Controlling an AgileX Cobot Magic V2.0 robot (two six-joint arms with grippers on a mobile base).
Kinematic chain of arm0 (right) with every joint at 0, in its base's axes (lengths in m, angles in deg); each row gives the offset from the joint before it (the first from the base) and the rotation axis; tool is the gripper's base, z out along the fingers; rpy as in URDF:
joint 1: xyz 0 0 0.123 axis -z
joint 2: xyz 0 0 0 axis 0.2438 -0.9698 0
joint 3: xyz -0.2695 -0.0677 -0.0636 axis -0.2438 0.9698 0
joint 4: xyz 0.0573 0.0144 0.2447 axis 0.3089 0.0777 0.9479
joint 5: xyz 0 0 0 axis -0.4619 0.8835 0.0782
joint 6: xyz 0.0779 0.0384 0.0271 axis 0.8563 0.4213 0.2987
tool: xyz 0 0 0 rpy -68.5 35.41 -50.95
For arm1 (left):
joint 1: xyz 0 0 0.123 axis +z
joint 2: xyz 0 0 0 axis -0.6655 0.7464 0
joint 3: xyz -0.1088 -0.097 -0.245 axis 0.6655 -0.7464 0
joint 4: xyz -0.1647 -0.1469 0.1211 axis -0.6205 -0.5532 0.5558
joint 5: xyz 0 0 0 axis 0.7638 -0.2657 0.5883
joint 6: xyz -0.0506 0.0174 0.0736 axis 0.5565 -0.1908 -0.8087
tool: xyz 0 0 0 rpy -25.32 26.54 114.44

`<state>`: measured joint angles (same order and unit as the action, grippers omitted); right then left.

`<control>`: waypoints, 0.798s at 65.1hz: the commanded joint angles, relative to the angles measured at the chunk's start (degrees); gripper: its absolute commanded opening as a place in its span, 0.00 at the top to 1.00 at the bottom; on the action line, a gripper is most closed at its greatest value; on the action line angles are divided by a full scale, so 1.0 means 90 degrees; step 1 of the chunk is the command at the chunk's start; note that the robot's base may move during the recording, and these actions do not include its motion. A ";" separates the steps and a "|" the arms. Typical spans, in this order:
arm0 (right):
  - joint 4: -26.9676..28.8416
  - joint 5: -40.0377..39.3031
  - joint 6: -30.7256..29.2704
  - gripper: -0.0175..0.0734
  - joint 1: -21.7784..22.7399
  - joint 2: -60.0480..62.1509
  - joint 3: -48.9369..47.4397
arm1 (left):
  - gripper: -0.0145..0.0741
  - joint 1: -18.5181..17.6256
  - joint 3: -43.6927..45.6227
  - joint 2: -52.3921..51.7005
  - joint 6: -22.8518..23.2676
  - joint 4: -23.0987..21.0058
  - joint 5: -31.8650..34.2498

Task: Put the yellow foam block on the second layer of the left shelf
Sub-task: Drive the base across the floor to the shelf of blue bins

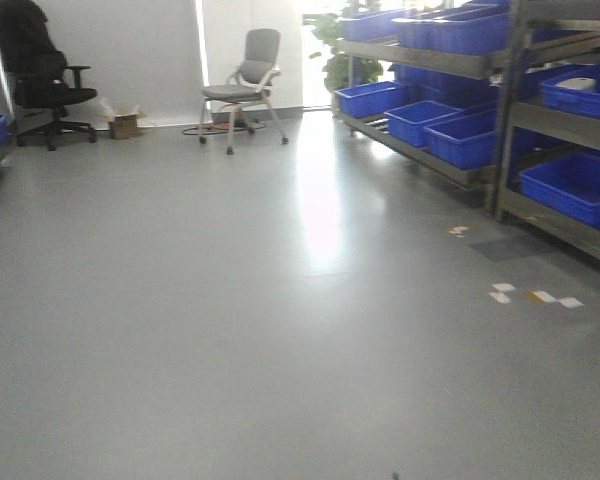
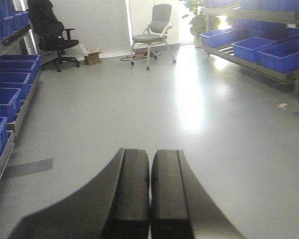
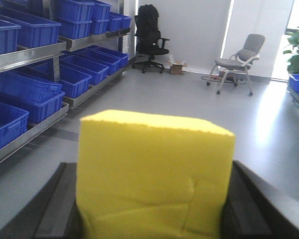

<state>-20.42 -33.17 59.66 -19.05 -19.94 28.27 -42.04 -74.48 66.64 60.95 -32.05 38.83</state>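
Two jaws of the right gripper (image 3: 155, 219) pinch the bright yellow cubic foam block (image 3: 154, 164), lower centre of frame; blue plastic bins (image 3: 35, 94) line the upper left. On the left gripper (image 2: 150, 199), jaws sit pressed together.

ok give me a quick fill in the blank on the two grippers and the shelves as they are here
1. The right gripper is shut on a ____ foam block.
2. The left gripper is shut and holds ____.
3. The bins on the shelves are all coloured ____.

Missing words: yellow; nothing; blue
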 commanded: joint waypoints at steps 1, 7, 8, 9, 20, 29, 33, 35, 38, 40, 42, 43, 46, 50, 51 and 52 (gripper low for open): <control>-0.0071 -0.0533 -0.0036 0.49 0.0027 0.0092 -0.0187 | 0.68 -0.0045 -0.0164 -0.0087 0.0025 0.0003 0.0550; -0.0071 -0.0533 -0.0036 0.49 0.0027 0.0092 -0.0187 | 0.68 -0.0045 -0.0164 -0.0087 0.0025 0.0003 0.0550; -0.0071 -0.0533 -0.0036 0.49 0.0027 0.0092 -0.0187 | 0.68 -0.0045 -0.0164 -0.0087 0.0025 0.0003 0.0550; -0.0071 -0.0533 -0.0036 0.49 0.0027 0.0092 -0.0187 | 0.68 -0.0045 -0.0164 -0.0087 0.0025 0.0003 0.0550; -0.0071 -0.0533 -0.0036 0.49 0.0027 0.0092 -0.0187 | 0.68 -0.0045 -0.0164 -0.0087 0.0025 0.0003 0.0550; -0.0071 -0.0533 -0.0036 0.49 0.0027 0.0092 -0.0187 | 0.68 -0.0045 -0.0164 -0.0087 0.0025 0.0003 0.0550; -0.0071 -0.0533 -0.0036 0.49 0.0027 0.0092 -0.0187 | 0.68 -0.0045 -0.0164 -0.0087 0.0025 0.0003 0.0550; -0.0071 -0.0533 -0.0036 0.49 0.0027 0.0092 -0.0187 | 0.68 -0.0045 -0.0164 -0.0087 0.0025 0.0003 0.0550; -0.0071 -0.0533 -0.0036 0.49 0.0027 0.0092 -0.0187 | 0.68 -0.0045 -0.0164 -0.0087 0.0025 0.0003 0.0550; -0.0071 -0.0533 -0.0036 0.49 0.0027 0.0092 -0.0187 | 0.68 -0.0045 -0.0164 -0.0087 0.0025 0.0003 0.0550; -0.0071 -0.0533 -0.0036 0.49 0.0027 0.0092 -0.0187 | 0.68 -0.0045 -0.0164 -0.0087 0.0025 0.0003 0.0550; -0.0071 -0.0533 -0.0036 0.49 0.0027 0.0092 -0.0187 | 0.68 -0.0045 -0.0164 -0.0087 0.0025 0.0003 0.0550; -0.0071 -0.0533 -0.0036 0.49 0.0027 0.0092 -0.0187 | 0.68 -0.0045 -0.0164 -0.0087 0.0025 0.0003 0.0550; -0.0071 -0.0533 -0.0036 0.49 0.0027 0.0092 -0.0187 | 0.68 -0.0045 -0.0164 -0.0087 0.0025 0.0003 0.0550; -0.0071 -0.0533 -0.0036 0.49 0.0027 0.0092 -0.0187 | 0.68 -0.0045 -0.0164 -0.0087 0.0025 0.0003 0.0550; -0.0071 -0.0533 -0.0036 0.49 0.0027 0.0092 -0.0187 | 0.68 -0.0045 -0.0164 -0.0087 0.0025 0.0003 0.0550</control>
<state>-20.42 -33.17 59.66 -19.05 -19.94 28.27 -42.04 -74.48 66.64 60.95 -32.05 38.83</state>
